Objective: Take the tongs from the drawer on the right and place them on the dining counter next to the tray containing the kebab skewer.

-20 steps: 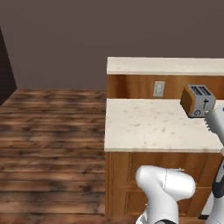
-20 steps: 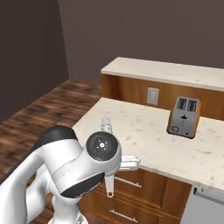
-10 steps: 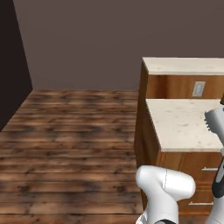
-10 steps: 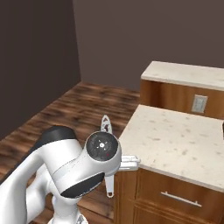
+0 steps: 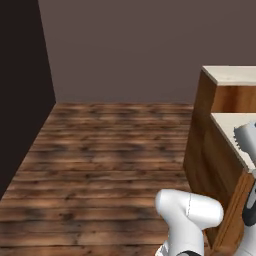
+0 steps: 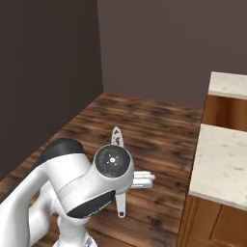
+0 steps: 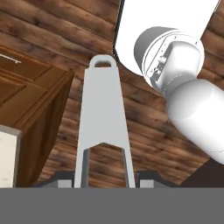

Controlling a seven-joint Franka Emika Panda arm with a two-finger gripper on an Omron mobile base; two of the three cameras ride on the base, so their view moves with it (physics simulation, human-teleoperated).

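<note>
Light-grey metal tongs (image 7: 103, 109) are clamped between my gripper (image 7: 105, 177) fingers, arms toward the camera and looped end pointing away over the wooden floor. In the right base view the tongs (image 6: 117, 171) stand nearly upright behind my arm's round joint, ridged end up. That ridged end (image 5: 245, 141) also pokes in at the right edge of the left base view. The tray and the kebab skewer are out of view. Brown wooden fronts with a silver handle (image 7: 9, 59) show at the hand view's left; I cannot tell which is the drawer.
A beige speckled counter (image 6: 219, 164) on a brown wood base, with a raised tier (image 6: 229, 84) behind, stands to the right; I cannot tell whether it is the dining counter. Dark plank floor (image 5: 110, 150) stretches left toward dark walls.
The whole picture has shifted: the base has moved sideways to the left, so the counter slid to the right edge and the toaster left the view. The tongs stay in the grip.
</note>
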